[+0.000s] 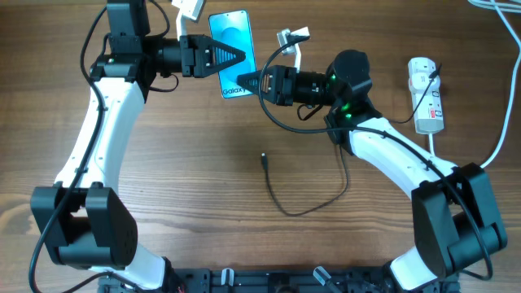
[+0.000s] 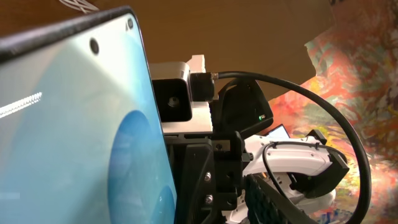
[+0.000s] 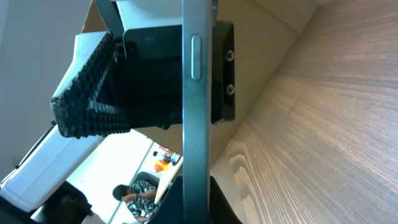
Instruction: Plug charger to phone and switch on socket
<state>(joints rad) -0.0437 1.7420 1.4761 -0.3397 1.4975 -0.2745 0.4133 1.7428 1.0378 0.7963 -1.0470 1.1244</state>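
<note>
Over the far side of the wooden table (image 1: pixel 203 163), the phone (image 1: pixel 232 37) is held screen-up, long axis running far to near, Galaxy lettering nearest. The left pincer (image 1: pixel 236 55) is part open at its side edge and the right pincer (image 1: pixel 247 80) is closed on the lettered end. Only the right wrist view shows the phone (image 3: pixel 198 124) edge-on between the right pincer's fingers (image 3: pixel 87 93).

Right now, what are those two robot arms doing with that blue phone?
Both arms are at the phone. The right gripper holds it near its lower end, and the left gripper is at its side, part open. The charger lies loose on the table, not yet plugged in. The socket sits off to the side, untouched.
</note>
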